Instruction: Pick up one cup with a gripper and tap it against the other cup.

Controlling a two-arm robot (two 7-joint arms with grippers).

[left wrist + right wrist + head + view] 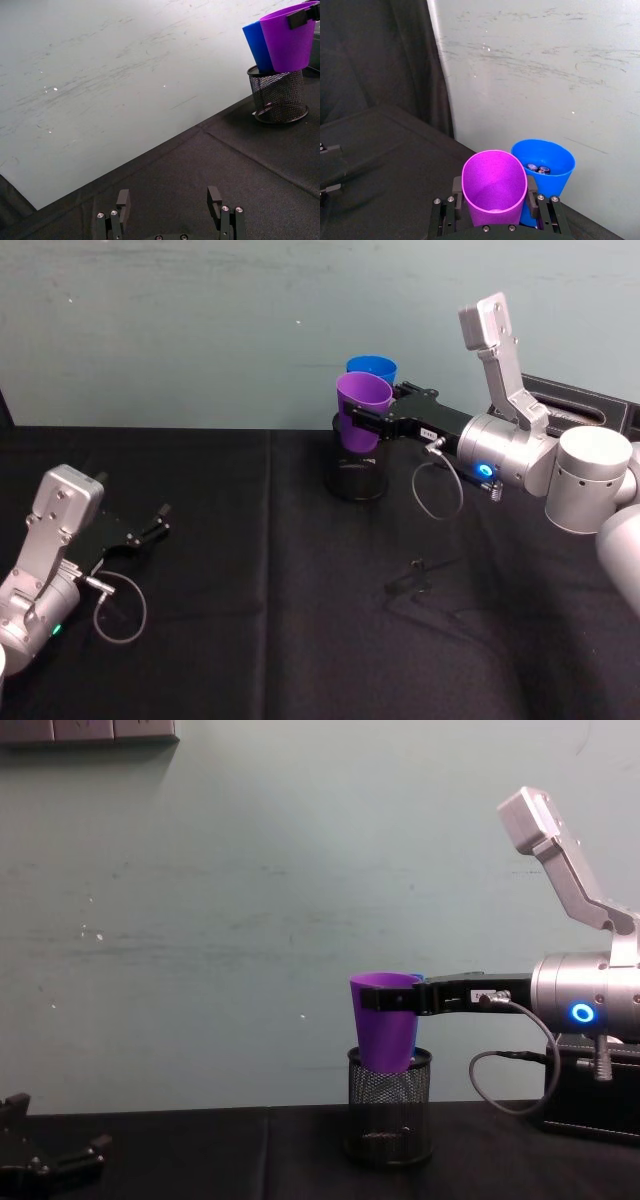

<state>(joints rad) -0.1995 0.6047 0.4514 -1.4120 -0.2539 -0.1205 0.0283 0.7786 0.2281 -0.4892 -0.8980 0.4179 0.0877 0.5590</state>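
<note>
**Purple cup gripped beside the blue cup, over the mesh holder**

The right arm reaches in from the robot's right. Its right gripper is closed on the purple cup a little below the rim, one finger on each side. The cup hangs upright with its base just at the mouth of the black mesh pen holder. The blue cup stands directly behind it, next to the wall. The two cups look to be touching or nearly so, but real contact cannot be confirmed. The blue cup sits in the mouth of the holder.

The main risk is too much push. A hard tap from the arm could tip the light blue cup against the wall and spill the small shiny items inside it. If the purple cup drops lower, its base could catch the holder's rim and drag or topple the holder. The tapered, smooth cup wall could also slide down through the pinch.

The table is covered in matte black cloth with visible seams, and the wall is pale and scuffed. The arm is brushed silver, with black fingers. The holder is a round wire-mesh cylinder. Both cups are thin, glossy plastic, wider at the rim. The left gripper rests open and idle low at the robot's left, well apart from the cups.
</note>
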